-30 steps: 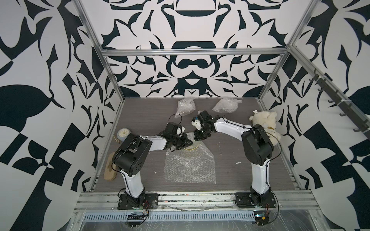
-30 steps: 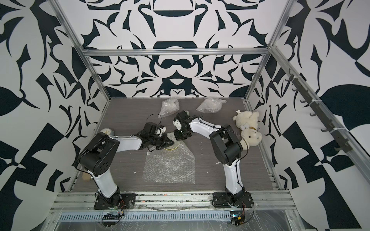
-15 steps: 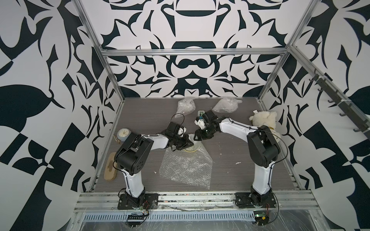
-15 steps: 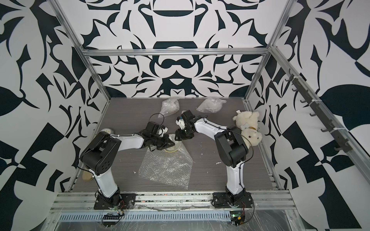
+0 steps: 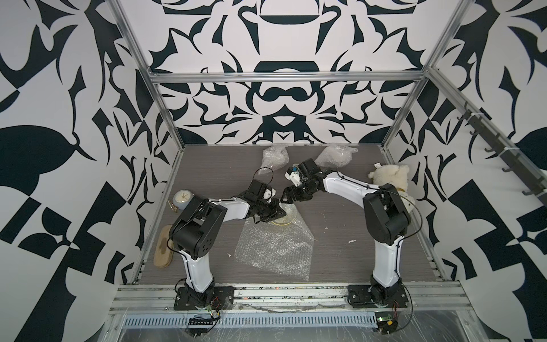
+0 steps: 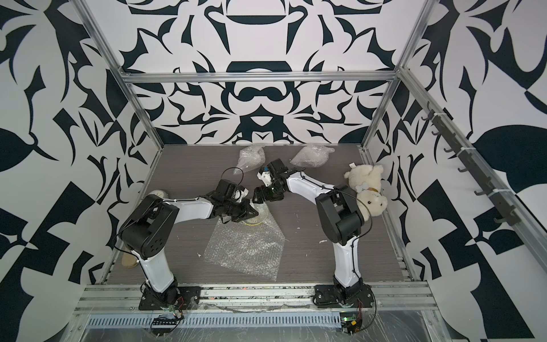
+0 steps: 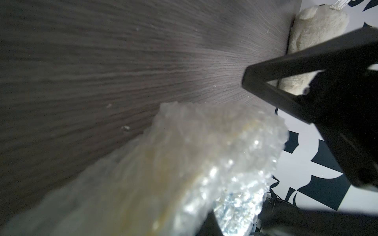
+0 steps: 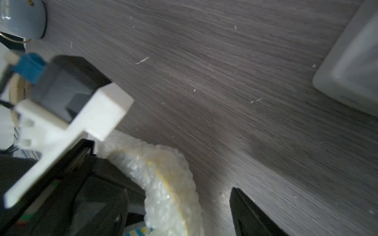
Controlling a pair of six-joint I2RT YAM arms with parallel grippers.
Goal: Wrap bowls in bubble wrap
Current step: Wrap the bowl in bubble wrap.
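The left gripper (image 5: 276, 212) pinched shut on the bubble wrap (image 5: 275, 248) folded over the bowl (image 5: 285, 219), seemingly to pin that fold. The right gripper (image 5: 286, 198) hung wide open, empty, just beyond the bowl.

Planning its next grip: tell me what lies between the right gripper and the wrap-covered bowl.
Only the raised edge of the bubble wrap lies between the open right gripper and the wrap-covered bowl, shown in the right wrist view.

The bowl (image 5: 288, 220) is mostly hidden under the bubble wrap (image 5: 275, 251) and the left gripper (image 5: 279, 213). Its pattern I cannot tell.
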